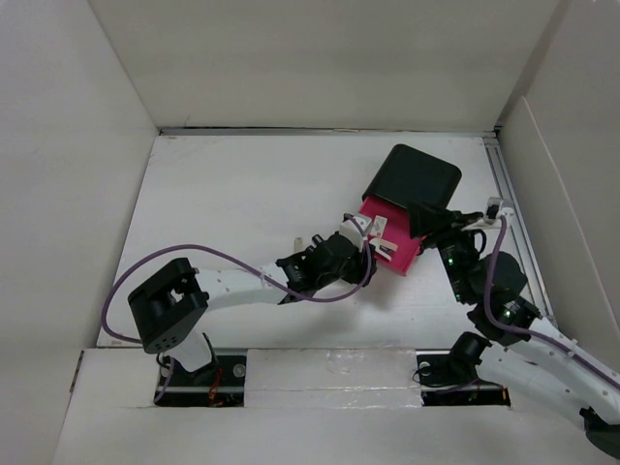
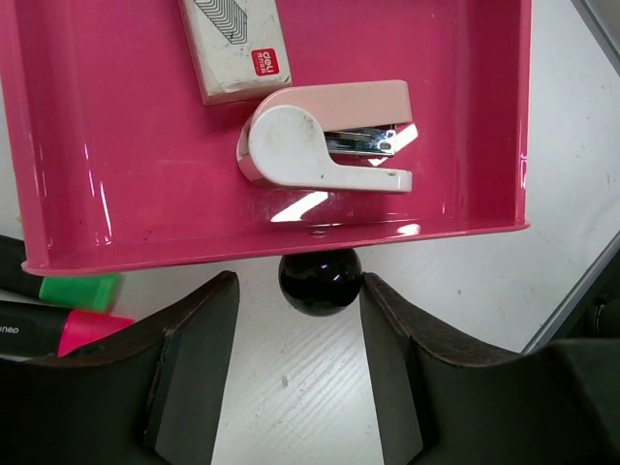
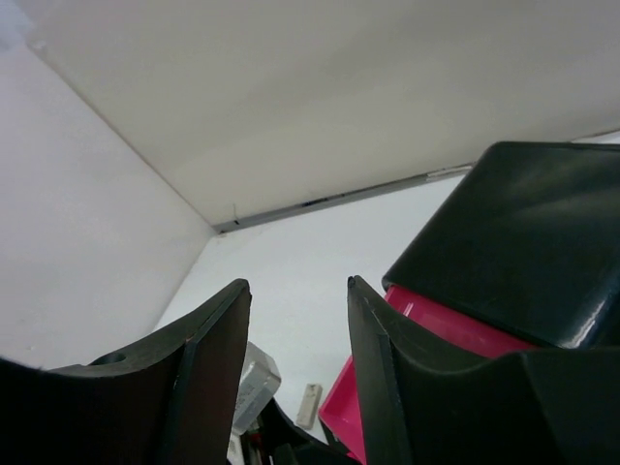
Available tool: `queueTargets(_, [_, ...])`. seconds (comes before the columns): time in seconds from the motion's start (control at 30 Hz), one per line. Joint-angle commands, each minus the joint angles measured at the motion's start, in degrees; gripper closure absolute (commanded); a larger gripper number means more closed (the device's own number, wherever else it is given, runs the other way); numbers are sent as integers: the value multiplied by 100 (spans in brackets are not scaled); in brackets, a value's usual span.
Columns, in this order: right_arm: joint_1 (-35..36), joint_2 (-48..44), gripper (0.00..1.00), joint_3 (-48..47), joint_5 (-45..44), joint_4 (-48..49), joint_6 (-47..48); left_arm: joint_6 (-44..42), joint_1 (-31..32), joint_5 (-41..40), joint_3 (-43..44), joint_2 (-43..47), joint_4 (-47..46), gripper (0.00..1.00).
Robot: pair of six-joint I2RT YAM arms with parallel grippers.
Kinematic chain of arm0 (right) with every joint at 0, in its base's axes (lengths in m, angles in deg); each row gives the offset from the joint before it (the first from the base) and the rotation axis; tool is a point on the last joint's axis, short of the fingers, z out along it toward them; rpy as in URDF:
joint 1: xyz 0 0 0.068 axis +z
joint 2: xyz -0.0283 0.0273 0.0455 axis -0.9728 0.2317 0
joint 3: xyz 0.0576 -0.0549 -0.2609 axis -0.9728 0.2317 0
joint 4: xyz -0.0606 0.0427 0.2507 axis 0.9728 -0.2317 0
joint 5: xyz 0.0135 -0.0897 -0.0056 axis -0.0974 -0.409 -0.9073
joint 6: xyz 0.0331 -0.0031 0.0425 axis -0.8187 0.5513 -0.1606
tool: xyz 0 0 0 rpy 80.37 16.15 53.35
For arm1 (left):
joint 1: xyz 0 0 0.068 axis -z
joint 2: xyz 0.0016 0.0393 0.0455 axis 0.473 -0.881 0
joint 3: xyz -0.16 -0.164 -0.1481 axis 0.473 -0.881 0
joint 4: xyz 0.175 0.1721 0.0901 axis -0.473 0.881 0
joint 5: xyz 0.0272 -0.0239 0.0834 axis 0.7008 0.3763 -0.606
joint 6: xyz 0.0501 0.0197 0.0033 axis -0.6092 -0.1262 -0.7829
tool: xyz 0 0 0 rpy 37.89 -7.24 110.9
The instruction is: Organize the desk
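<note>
Left wrist view: left gripper (image 2: 298, 300), jaws parted and empty, straddles the black knob (image 2: 320, 281) of the pink drawer (image 2: 145, 145) on the desk (image 2: 572, 174). Right gripper (image 3: 297, 291) is parted, empty. Judged step: drawer handling. Next: pinch the knob squarely.

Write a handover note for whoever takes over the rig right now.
Left end effector: open, straddling the round black knob of the pink plastic drawer, not gripping it.
Right end effector: open, empty, beside the glossy black cabinet.
Done: drawer pulled out; holds a pink-and-white stapler and a white staple box.
Probably left: a green-capped highlighter and a pink-capped highlighter lie on the white desk; stow them, shut the drawer.
</note>
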Motion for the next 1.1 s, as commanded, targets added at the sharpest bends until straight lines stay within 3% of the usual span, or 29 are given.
queueTargets(0.0, [-42, -343, 50, -171, 189, 204, 71, -75, 1, -87, 226, 2, -259, 53])
queueTargets(0.4, [-42, -1748, 51, -495, 532, -226, 0, -110, 1, -122, 419, -130, -312, 78])
queueTargets(0.7, [-42, -2777, 51, -249, 453, 73, 9, -74, 1, -280, 718, -209, -339, 85])
queueTargets(1.07, [-42, -2726, 50, -232, 286, 11, 0, -206, 1, -754, 1280, -296, -206, 88])
